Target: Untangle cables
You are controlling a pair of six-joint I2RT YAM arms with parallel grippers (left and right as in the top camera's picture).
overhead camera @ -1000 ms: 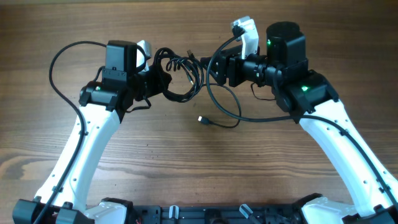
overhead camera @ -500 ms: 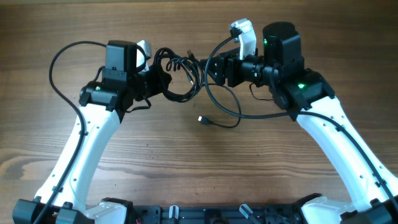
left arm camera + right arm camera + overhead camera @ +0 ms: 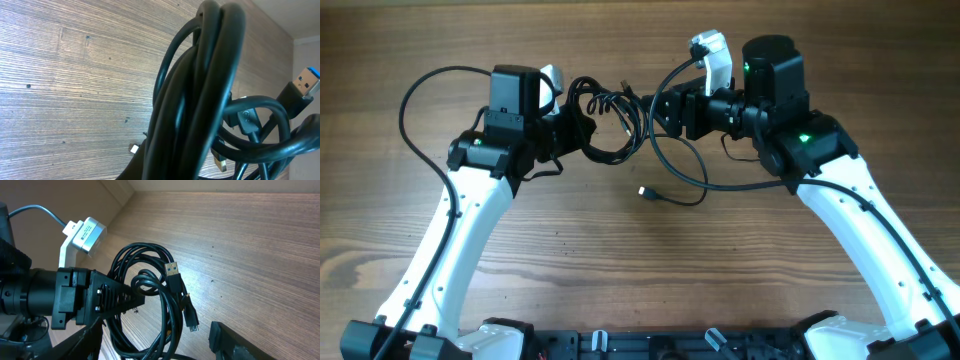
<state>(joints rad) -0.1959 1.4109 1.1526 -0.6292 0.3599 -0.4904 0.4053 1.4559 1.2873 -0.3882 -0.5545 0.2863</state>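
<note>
here the left gripper (image 3: 578, 128) is pressed together on the cables (image 3: 612, 118), pinching the black coiled bundle between the two arms, toward the far side of the wooden table (image 3: 640, 280). seen from the right wrist, the loops stand on edge in that grip, with a usb plug (image 3: 172, 270) poking up out of the coil and a smaller plug hanging lower down. the left wrist view is filled in the middle and right by the same thick black loops, a blue-tongued plug (image 3: 306, 80) at its right edge. the right gripper (image 3: 658, 110) faces the bundle from the other side, just beside it, its fingers spread wide and pinching nothing; whether they brush the coil i cannot tell. one loose strand sweeps in a wide curve over the table below the right gripper and ends in a small plug (image 3: 643, 191) lying near the middle.
</note>
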